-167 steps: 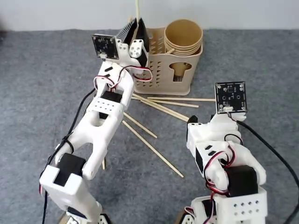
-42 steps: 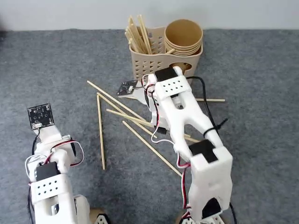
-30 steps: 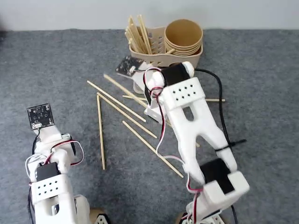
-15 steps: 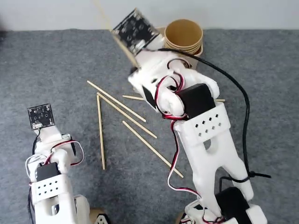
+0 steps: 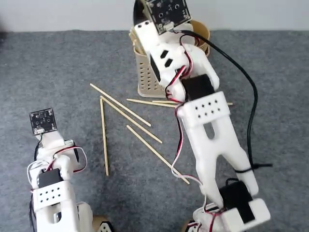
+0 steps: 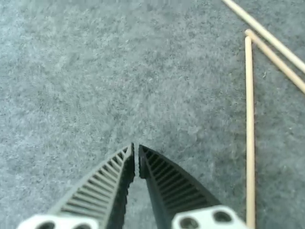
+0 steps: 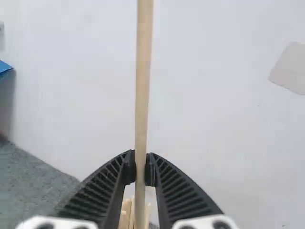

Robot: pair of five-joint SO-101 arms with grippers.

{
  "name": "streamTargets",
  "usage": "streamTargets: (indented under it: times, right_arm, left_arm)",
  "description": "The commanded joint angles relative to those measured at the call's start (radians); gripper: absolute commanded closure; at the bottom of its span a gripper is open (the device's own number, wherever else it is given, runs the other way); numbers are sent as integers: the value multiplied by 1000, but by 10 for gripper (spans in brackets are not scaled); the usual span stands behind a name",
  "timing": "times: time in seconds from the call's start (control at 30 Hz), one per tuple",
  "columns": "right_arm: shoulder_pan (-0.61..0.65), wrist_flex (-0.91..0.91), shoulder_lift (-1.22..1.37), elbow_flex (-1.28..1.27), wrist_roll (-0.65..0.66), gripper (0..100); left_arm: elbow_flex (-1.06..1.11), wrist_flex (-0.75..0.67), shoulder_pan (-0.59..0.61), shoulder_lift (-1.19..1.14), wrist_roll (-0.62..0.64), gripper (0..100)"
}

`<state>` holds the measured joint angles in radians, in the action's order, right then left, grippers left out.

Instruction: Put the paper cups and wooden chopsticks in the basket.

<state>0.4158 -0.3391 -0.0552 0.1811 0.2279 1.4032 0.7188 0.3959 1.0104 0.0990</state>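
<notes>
The left end effector [image 6: 135,148] is being held low over the grey counter [image 6: 71,71], its jaws being kept nearly together with nothing between them. Beside the end effector, one wooden chopstick [image 6: 249,133] is lying flat. Its far end is meeting a slanted chopstick [image 6: 281,71]. Farther from the end effector, a third chopstick [image 6: 267,36] is lying alongside.

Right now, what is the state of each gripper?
Left gripper: shut, holding nothing.
Right gripper: shut on a chopstick.
</notes>
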Motion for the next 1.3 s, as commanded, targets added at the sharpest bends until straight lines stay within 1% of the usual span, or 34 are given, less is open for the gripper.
streamTargets:
  times: [0.0, 0.17, 0.3, 0.47, 0.5, 0.6, 0.77, 0.93, 1.13, 1.27]
  right_arm:
    - [-36, 119, 61, -2, -9, 991]
    - [-84, 206, 217, -15, -9, 991]
    - [-97, 200, 303, -12, -14, 970]
    - [-91, 87, 269, 5, -112, 803]
    - [-88, 58, 251, 8, -123, 789]
    - [-71, -22, 180, 8, -132, 809]
    - [-58, -251, 50, 8, -127, 852]
    - [-53, -570, -58, 8, -114, 863]
    - [-62, -941, -99, 8, 18, 862]
    - [-76, -1129, -93, 8, 157, 862]
  left_arm:
    - [-2, -21, -34, 18, -20, 985]
    - [5, -23, -43, 18, -55, 985]
    - [5, -23, -43, 18, -55, 985]
    - [5, -23, -43, 18, -55, 985]
    - [5, -23, -43, 18, -55, 985]
    - [5, -23, -43, 18, -55, 985]
    - [5, -23, -43, 18, -57, 985]
    - [5, -23, -43, 18, -57, 985]
    - [5, -23, -43, 18, -57, 985]
    - [5, -23, -43, 18, -57, 985]
